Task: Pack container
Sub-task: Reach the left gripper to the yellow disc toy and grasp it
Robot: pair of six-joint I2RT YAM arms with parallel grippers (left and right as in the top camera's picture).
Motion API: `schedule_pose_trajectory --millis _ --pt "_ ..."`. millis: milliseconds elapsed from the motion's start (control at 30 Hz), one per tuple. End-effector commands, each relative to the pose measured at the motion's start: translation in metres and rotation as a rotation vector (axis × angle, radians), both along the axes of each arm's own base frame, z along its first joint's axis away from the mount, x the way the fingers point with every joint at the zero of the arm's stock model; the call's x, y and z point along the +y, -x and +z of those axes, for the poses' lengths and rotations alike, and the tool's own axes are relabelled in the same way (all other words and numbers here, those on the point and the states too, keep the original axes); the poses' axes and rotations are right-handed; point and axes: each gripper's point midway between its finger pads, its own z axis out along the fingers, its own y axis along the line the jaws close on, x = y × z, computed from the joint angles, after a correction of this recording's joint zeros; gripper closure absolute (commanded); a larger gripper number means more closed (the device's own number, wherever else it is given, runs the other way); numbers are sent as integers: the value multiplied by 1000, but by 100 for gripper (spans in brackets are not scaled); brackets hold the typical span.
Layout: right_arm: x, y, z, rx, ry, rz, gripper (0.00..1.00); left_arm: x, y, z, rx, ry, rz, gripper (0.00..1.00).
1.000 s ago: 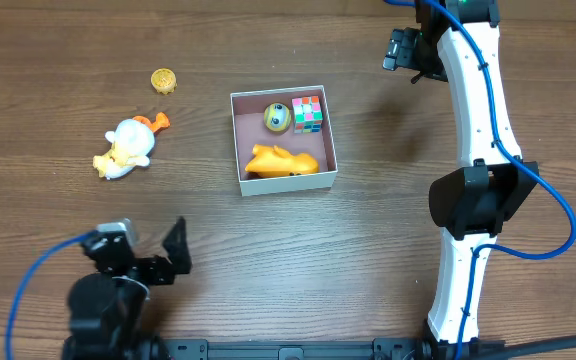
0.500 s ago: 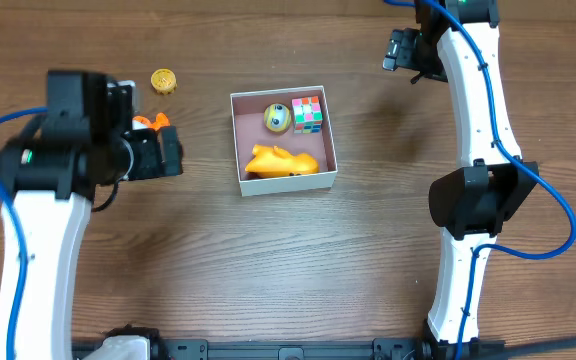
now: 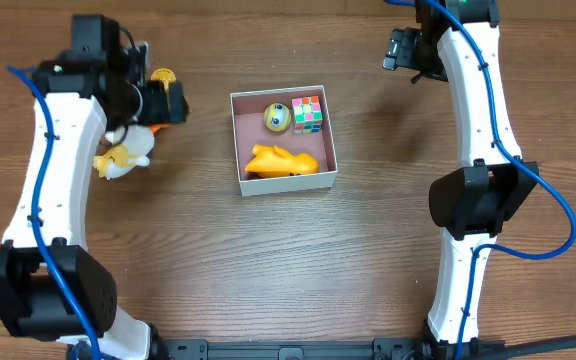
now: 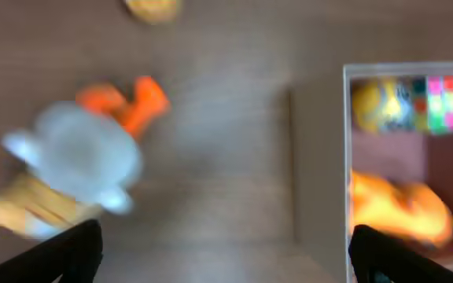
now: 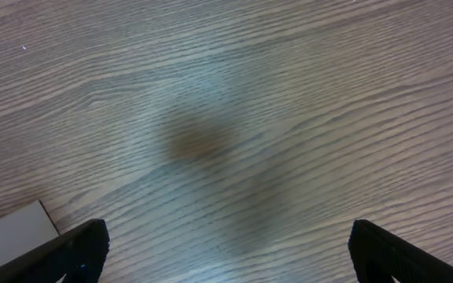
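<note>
Fingers (image 4: 69,253) of left gripper (image 3: 160,102) are gaping empty above the duck toy (image 3: 123,160), probably lining up a grab for it; right gripper (image 3: 402,54) is hanging wide-fingered, out of the way.

A wooden counter (image 3: 268,260) fills every view. It is mid-brown, and in the overhead view its fine grain runs from 9 o'clock to 3 o'clock. The light is soft and even, with faint, blurred shadows. In the right wrist view a dim dark patch (image 5: 199,141) sits just toward 9 o'clock of centre; whether it is a stain or a shadow is unclear.
</note>
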Motion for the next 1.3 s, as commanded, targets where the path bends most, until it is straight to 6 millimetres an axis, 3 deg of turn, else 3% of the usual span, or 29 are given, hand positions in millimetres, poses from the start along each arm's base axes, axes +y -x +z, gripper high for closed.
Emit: schedule_pose_trajectory --millis 0,67,133,400,500,800,1033,1267 --pt "0 -2 14 -42 0 -7 0 42 -37 30 -146 -242 6 0" --pt "0 -2 14 -41 0 -7 0 53 -54 32 -191 -297 9 0" --pt "0 -2 14 -41 0 -7 0 59 -69 21 -205 -306 22 0" --pt "0 -2 14 -42 0 -7 0 66 -123 -16 -282 -319 43 0" --pt "0 -2 14 -41 0 -7 0 66 -137 -39 -284 -310 37 0" --pt "0 -2 14 -41 0 -7 0 52 -138 -120 -144 -196 47 0" --pt "0 -2 14 -41 0 -7 0 46 -145 -140 -144 -178 46 0" --pt "0 -2 14 -41 0 -7 0 35 -144 -176 -97 -162 22 0"
